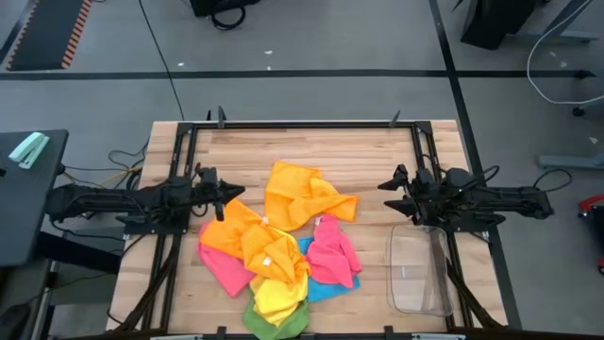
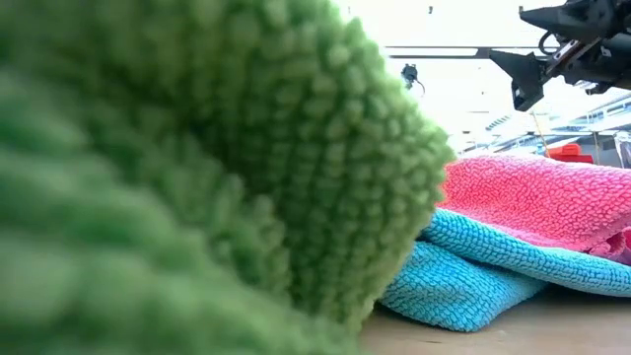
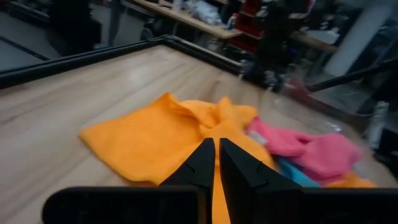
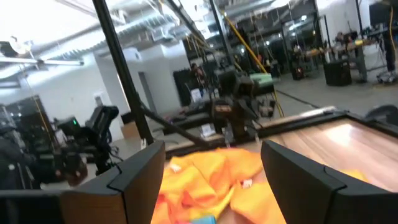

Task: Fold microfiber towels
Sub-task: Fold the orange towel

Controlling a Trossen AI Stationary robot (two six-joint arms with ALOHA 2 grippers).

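Microfiber in a loose heap is what you face: the towels (image 1: 278, 246) lie tangled at the middle of the wooden table (image 1: 359, 151), none folded yet, so the step in hand is, by my judgement, picking one cloth out of the pile.

Starting at the left, your left gripper (image 1: 226, 195) hovers well above the table at the pile's left edge, its fingers closed together and holding nothing; the left wrist view shows the two tips nearly touching over the orange towel (image 3: 149, 140). Part them before you descend. Take a free corner or an outer edge, not the bunched middle, or you will likely drag the neighbours along. The upper orange towel (image 1: 302, 194) lies most apart from the rest and looks like the easiest first pick; the lower orange one (image 1: 247, 241) overlaps pink, yellow (image 1: 278, 297) and green (image 1: 274, 324).

Moving right, the pink towel (image 1: 332, 250) rests on the blue towel (image 1: 326, 286), so lift pink before blue.

At the far right, your right gripper (image 1: 394, 194) is held off the table beside the pile's right edge, level and pointing inward, its fingers spread wide and empty. A clear plastic bin (image 1: 420, 274) sits close below that arm; keep the descent clear of its rim. Pull the chosen cloth to bare wood and lay it flat before folding.
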